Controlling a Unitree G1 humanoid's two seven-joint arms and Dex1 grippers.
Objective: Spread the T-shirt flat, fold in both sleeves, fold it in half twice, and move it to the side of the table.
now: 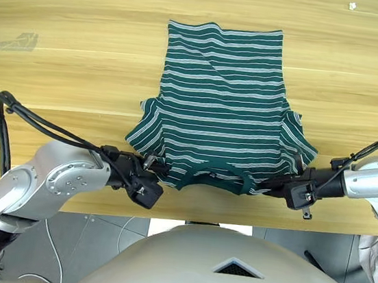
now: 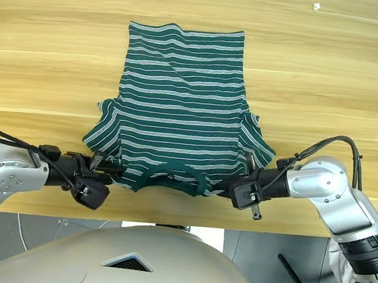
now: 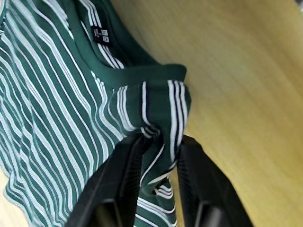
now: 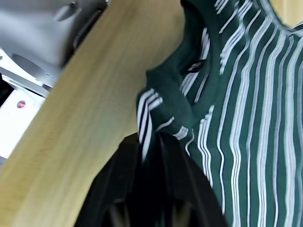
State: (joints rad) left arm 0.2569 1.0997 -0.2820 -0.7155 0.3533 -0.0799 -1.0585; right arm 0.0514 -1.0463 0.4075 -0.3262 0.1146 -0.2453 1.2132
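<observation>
A dark green T-shirt (image 1: 221,104) with white stripes lies on the wooden table (image 1: 60,63), collar toward the near edge and hem at the far side. Both sleeves stick out at the sides of the body. My left gripper (image 1: 160,170) is shut on the shirt's shoulder just left of the collar; in the left wrist view the striped cloth (image 3: 161,127) is bunched between its black fingers (image 3: 123,175). On the other side of the collar my right gripper (image 1: 266,185) is shut on the opposite shoulder (image 4: 151,113), pinched between its fingers (image 4: 177,175).
A small white scrap (image 1: 352,5) lies at the far right of the table. Bare wood stretches to the left and right of the shirt. The near table edge (image 1: 234,224) runs just below both grippers.
</observation>
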